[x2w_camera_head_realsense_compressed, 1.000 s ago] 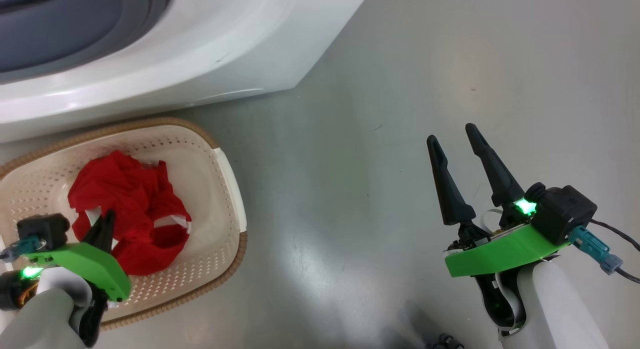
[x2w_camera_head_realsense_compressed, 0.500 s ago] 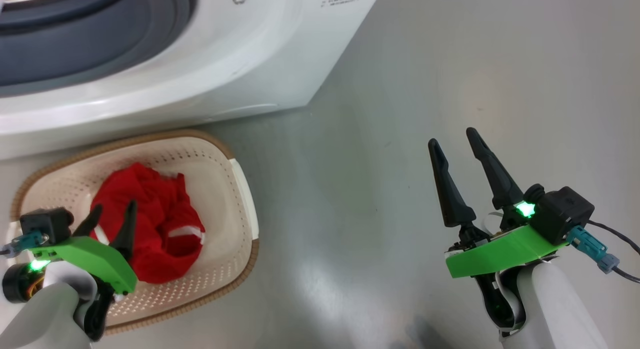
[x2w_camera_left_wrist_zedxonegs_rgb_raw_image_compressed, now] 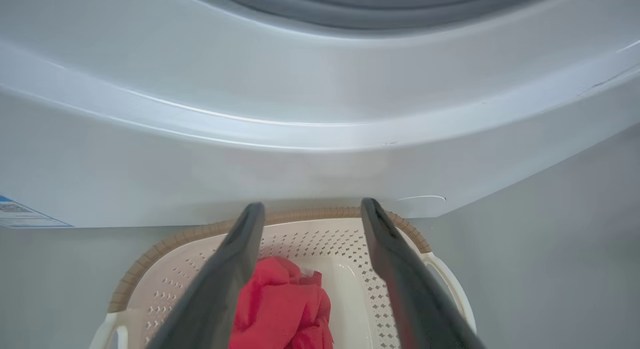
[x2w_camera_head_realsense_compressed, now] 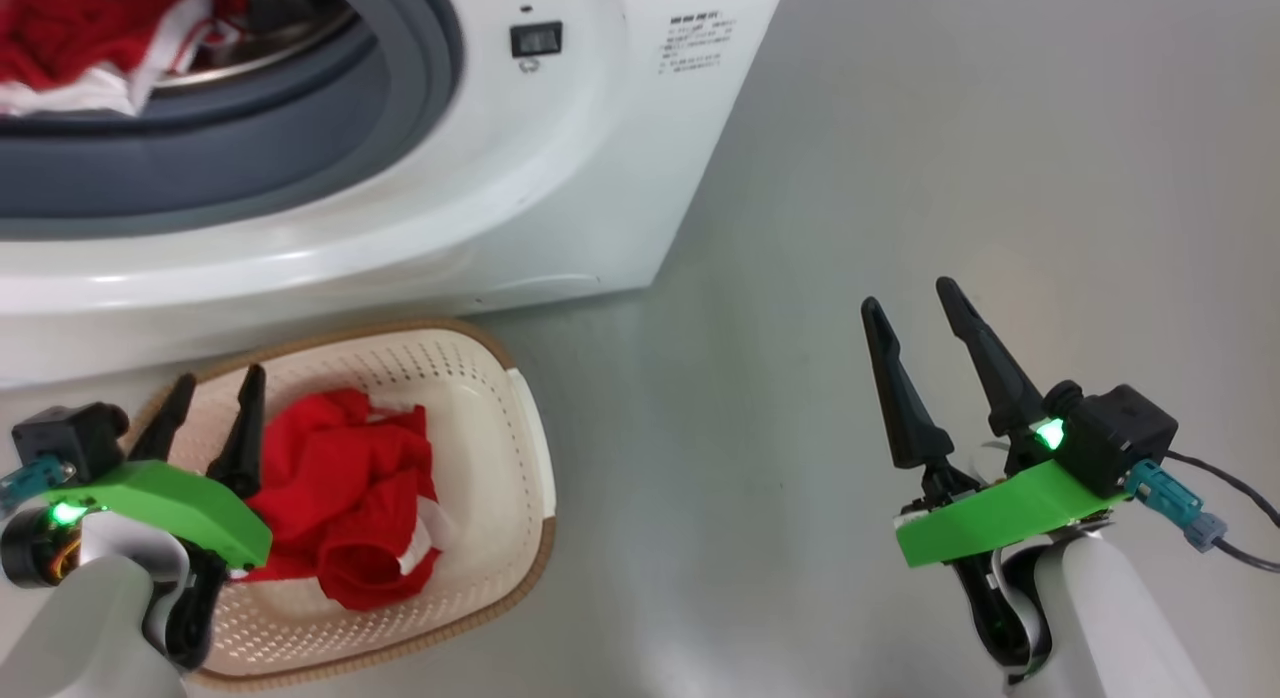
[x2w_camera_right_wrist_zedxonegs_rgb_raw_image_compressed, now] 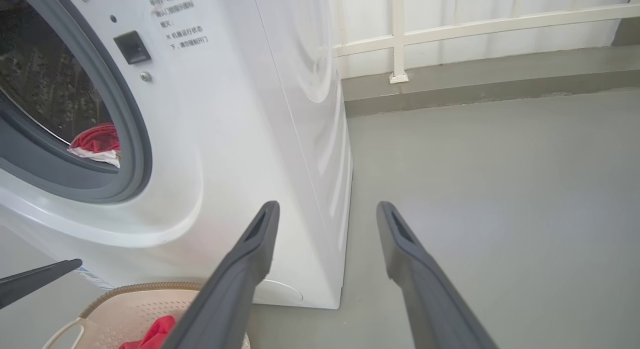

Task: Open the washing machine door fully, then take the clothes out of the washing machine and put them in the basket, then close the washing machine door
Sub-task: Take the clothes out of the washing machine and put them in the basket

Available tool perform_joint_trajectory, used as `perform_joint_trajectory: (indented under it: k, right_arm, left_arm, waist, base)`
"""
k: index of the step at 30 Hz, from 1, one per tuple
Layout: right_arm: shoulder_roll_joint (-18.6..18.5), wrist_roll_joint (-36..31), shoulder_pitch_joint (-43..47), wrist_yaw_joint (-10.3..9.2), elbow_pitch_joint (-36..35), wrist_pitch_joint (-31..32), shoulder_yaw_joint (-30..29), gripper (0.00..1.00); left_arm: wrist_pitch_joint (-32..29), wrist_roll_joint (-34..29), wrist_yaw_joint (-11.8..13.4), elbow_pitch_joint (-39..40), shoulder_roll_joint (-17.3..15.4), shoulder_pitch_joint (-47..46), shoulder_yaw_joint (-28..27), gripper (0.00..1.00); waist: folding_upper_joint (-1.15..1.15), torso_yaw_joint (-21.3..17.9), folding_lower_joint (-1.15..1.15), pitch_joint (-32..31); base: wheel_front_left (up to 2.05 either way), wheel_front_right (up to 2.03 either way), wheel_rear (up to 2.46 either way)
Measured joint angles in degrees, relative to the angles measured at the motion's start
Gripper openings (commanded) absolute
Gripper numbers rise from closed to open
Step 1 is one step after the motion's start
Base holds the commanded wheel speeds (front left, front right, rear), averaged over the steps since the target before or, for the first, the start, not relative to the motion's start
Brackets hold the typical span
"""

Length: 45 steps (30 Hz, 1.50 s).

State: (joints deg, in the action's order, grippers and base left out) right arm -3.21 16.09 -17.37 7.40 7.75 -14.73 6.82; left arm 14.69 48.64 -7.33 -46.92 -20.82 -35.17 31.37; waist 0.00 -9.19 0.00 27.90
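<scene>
Left gripper (x2w_camera_head_realsense_compressed: 218, 383), jaws apart and empty, hangs over the left end of the basket (x2w_camera_head_realsense_compressed: 425, 330), above the clothes (x2w_camera_head_realsense_compressed: 345, 498) heaped inside. Right gripper (x2w_camera_head_realsense_compressed: 908, 296), also spread and holding nothing, waits over bare floor (x2w_camera_head_realsense_compressed: 900, 128), well apart. The basket sits on the floor close against the foot of the washer (x2w_camera_head_realsense_compressed: 560, 178), below its open mouth, where another red-and-white garment (x2w_camera_head_realsense_compressed: 70, 38) lies in the drum. Risks from here: a finger could snag the heap on the way up and drag it over the rim. A bump could shove the light basket aside, so the next garment lands on the floor. Fabric trailing over the grey seal (x2w_camera_head_realsense_compressed: 420, 88) could be caught when the door shuts.
</scene>
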Motion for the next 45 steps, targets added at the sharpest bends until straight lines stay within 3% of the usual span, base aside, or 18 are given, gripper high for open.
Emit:
perform_joint_trajectory:
  k: [10, 22, 33, 45]
  right_arm:
    - [-0.10, -1.51, 3.65, 0.00, 1.41, 0.00, -0.56, 1.00]
    - [-2.68, -1.22, 8.43, 0.00, 2.24, 0.00, -0.96, 1.00]
    - [-4.32, 0.64, 12.63, 0.00, 2.20, 0.00, -1.78, 1.00]
    - [-4.95, 1.24, 17.57, 0.00, 1.89, 0.01, -2.36, 1.00]
  left_arm:
    - [0.00, -8.45, 0.00, 8.18, 2.86, 6.89, -10.56, 1.00]
    - [0.00, -18.53, 0.00, 20.00, 6.11, 17.09, -20.72, 1.00]
    - [0.00, -25.27, 0.00, 29.29, 8.39, 26.47, -26.05, 1.00]
    - [0.00, -27.69, 0.00, 36.22, 10.61, 36.65, -31.22, 1.00]
  waist:
    - [0.00, 1.88, 0.00, -6.59]
    - [0.00, 4.48, 0.00, -14.21]
    - [0.00, 5.70, 0.00, -19.52]
    - [0.00, 6.25, 0.00, -23.08]
  base:
    - [0.00, 0.00, 0.00]
    - [0.00, 0.00, 0.00]
    - [0.00, 0.00, 0.00]
    - [0.00, 0.00, 0.00]
